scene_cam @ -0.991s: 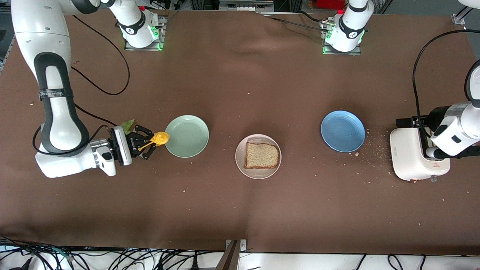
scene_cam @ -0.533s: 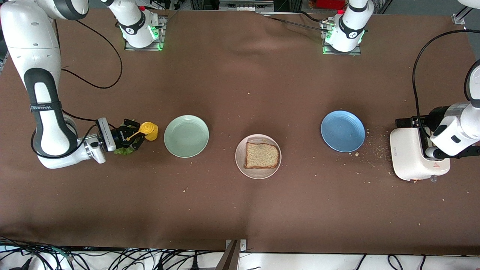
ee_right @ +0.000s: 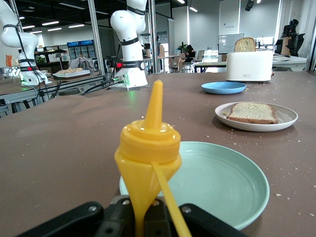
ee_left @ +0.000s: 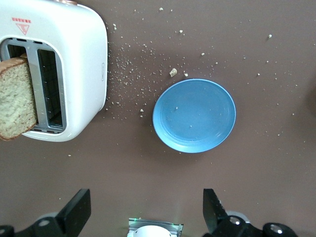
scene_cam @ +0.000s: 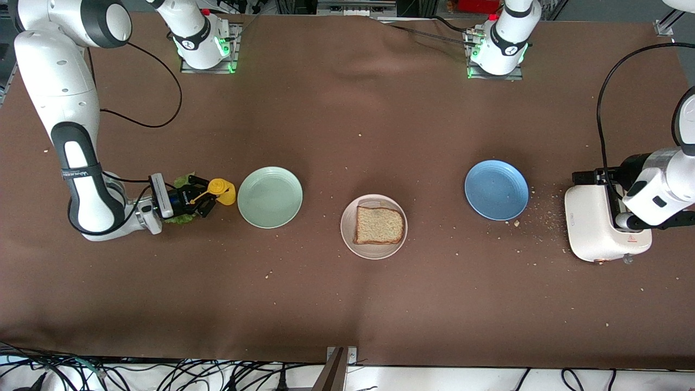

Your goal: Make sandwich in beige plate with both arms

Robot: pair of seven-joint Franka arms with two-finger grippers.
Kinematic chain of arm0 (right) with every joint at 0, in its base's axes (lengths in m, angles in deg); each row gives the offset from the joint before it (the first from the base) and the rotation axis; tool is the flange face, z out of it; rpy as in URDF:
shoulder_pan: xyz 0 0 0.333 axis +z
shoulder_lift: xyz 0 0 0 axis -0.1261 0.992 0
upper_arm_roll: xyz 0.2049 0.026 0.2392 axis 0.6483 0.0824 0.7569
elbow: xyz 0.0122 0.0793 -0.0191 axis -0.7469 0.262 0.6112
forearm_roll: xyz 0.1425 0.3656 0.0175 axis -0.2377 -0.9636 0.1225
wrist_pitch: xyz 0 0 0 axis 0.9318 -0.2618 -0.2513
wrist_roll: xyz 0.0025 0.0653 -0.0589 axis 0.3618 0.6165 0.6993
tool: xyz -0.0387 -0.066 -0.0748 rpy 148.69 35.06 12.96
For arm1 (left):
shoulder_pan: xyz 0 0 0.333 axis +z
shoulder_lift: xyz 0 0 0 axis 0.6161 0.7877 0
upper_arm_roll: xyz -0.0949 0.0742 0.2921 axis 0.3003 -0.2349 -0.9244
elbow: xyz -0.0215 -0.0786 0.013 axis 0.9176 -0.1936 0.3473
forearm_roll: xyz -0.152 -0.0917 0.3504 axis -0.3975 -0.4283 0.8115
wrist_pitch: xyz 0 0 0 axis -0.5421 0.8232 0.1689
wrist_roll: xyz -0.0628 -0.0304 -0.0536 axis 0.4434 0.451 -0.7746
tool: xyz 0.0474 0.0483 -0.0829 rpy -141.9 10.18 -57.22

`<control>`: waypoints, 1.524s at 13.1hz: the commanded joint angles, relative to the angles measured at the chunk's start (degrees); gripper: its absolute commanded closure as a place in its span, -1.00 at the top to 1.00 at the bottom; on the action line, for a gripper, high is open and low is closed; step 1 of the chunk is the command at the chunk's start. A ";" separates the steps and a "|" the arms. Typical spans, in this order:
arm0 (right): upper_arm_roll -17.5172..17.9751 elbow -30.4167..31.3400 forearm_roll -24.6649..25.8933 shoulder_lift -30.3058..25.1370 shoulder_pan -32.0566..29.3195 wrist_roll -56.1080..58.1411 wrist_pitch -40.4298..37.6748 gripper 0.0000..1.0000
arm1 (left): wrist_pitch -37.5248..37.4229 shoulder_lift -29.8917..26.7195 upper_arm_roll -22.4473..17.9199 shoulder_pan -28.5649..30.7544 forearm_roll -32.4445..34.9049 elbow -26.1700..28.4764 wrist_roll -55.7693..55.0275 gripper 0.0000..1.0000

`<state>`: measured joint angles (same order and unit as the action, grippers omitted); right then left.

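Brown bread slice (scene_cam: 379,225) lies flat, crust-top toward the left arm's end.

Robotics lab, bolted arm bases (scene_cam: 203,51), cables (scene_cam: 163,374)

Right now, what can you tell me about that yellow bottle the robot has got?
The yellow bottle is a small squeeze bottle of glossy plastic, with a rounded cap, a long pointed nozzle and a thin yellow strap hanging from the cap. It stands upright with its body clamped in the right claw, beside the green plate toward the right arm's end of the table. Whether its base touches the table cannot be seen. A lettuce leaf shows under the claw.
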<state>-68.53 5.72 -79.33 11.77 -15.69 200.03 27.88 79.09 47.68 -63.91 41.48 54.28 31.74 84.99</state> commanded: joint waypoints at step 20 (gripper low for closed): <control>-5.22 -2.03 37.23 -15.84 0.18 -67.29 11.73 0.93 | 0.12 -0.92 0.58 -0.02 1.98 0.94 -0.64 1.00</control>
<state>-73.31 2.06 -46.74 -3.55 -16.85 140.47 36.07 79.09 47.68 -63.90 41.47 54.28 31.74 84.99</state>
